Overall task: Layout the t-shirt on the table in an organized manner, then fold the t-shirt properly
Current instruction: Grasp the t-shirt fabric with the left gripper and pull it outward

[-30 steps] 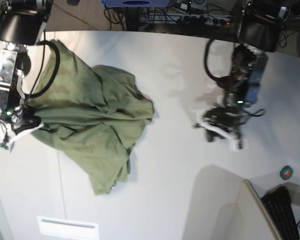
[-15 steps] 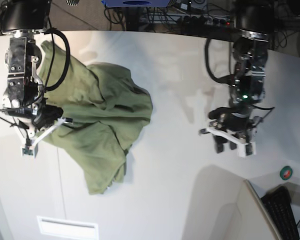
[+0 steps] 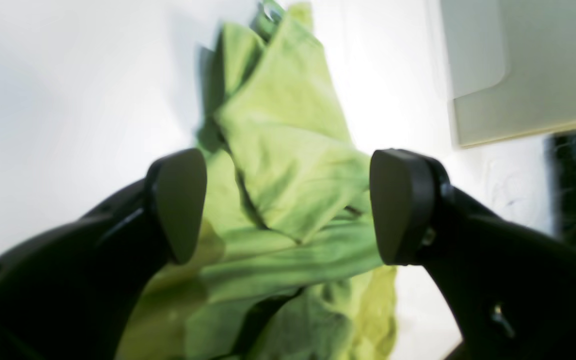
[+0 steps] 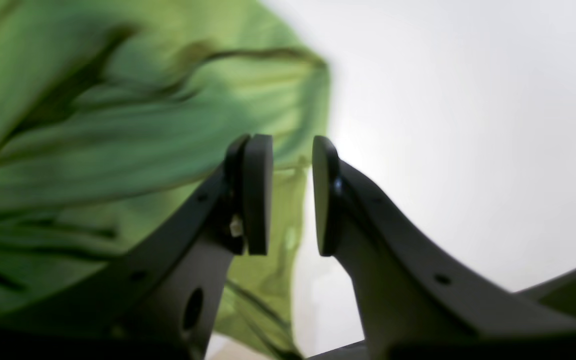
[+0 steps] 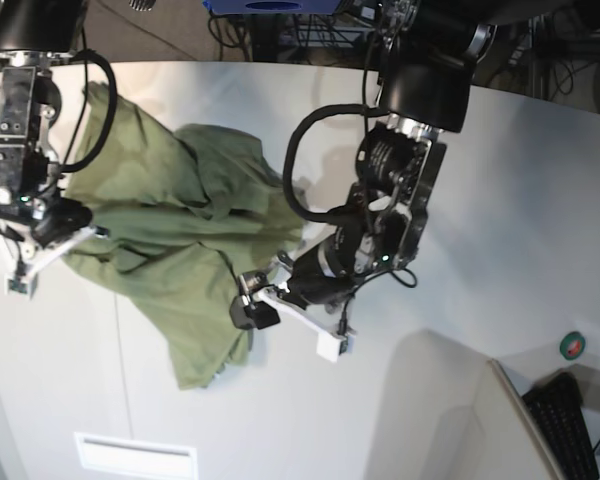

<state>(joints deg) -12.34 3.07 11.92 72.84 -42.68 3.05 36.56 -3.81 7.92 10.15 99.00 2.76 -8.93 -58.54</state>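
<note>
The olive-green t-shirt [image 5: 180, 230] lies crumpled on the left half of the table [image 5: 500, 200]. My left gripper [image 5: 278, 322] hovers at the shirt's lower right edge. In the left wrist view that gripper [image 3: 288, 205] is open wide, and the t-shirt [image 3: 288, 165] lies beyond its fingers on the table [image 3: 68, 75], with nothing gripped. My right gripper [image 5: 85, 238] sits at the shirt's left edge. In the right wrist view its pads [image 4: 258, 195] stand a narrow gap apart. The blurred t-shirt [image 4: 93, 125] lies behind them, and green cloth shows between them.
A small white label [image 5: 135, 455] lies near the front edge. A grey panel [image 5: 480, 420], a keyboard [image 5: 565, 420] and a green tape roll [image 5: 573, 345] sit at the lower right. Cables run behind the table's curved far edge. The grey panel [image 3: 518, 65] also shows top right.
My left arm has swung from the table's right side across to the shirt's lower right edge, and its jaws have opened wider. The right gripper's pads have parted and it has shifted left.
</note>
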